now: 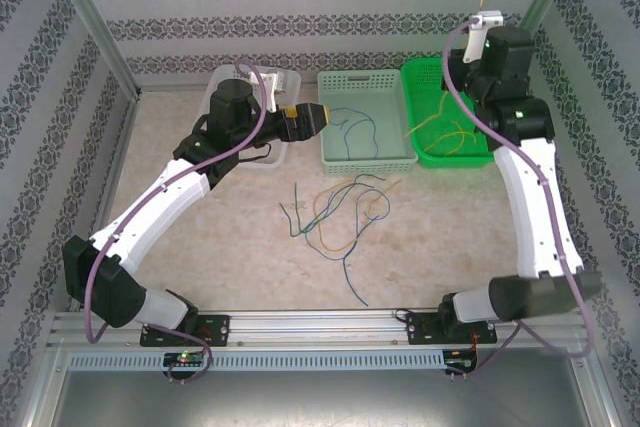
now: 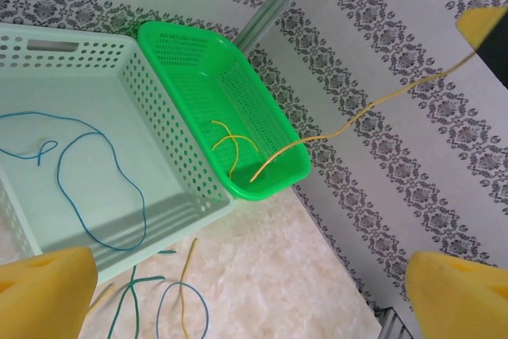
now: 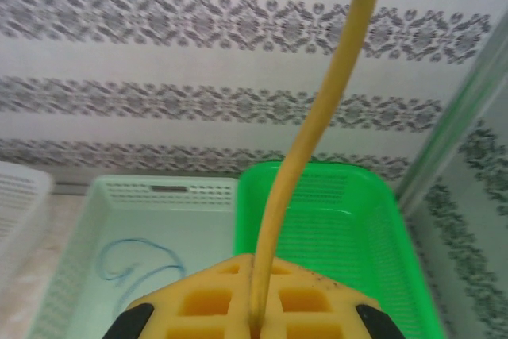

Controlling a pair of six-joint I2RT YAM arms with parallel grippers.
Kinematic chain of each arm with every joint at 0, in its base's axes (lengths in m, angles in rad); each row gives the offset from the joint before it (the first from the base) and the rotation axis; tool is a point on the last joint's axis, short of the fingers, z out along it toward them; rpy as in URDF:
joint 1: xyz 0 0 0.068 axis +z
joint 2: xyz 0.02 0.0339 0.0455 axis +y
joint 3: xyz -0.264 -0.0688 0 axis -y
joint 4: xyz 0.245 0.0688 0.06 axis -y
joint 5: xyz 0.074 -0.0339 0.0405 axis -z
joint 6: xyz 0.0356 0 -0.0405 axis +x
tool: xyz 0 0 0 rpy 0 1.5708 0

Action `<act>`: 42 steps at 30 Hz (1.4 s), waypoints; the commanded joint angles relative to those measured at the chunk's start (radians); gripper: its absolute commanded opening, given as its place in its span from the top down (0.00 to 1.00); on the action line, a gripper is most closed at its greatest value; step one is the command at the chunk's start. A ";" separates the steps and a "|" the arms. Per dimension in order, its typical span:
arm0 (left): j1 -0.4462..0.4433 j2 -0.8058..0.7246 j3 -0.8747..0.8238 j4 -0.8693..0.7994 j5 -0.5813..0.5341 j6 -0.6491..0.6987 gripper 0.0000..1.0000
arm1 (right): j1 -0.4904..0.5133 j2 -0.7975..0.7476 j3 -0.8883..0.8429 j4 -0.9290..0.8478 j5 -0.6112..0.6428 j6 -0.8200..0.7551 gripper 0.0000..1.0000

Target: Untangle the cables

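At the far left of the tabletop point(image 1: 230, 237), a clear basket point(image 1: 285, 79) is partly covered by the left arm. The left gripper point(image 1: 310, 119) is held wide open, with nothing between its pads, at the left edge of a pale green basket point(image 1: 365, 159), in which a blue cable point(image 2: 95, 188) is laid. A tangle of cables point(image 1: 340, 209) is spread on the tabletop in front of it. Further right, yellow cables point(image 1: 445, 132) are seen in a bright green basket point(image 1: 425, 77). Above it, the right gripper point(image 3: 254, 315) is clamped shut on a yellow cable point(image 3: 317, 117) whose lower end hangs in the air by the pale green basket's right side.

The green basket point(image 2: 266, 121) is glossy perforated plastic, yellow cable point(image 3: 317, 117) smooth-coated, table point(image 1: 240, 257) marbled.
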 commanded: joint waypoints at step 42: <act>0.032 -0.007 -0.088 -0.065 -0.087 0.049 0.00 | -0.142 0.879 0.349 -0.372 0.114 -0.115 0.54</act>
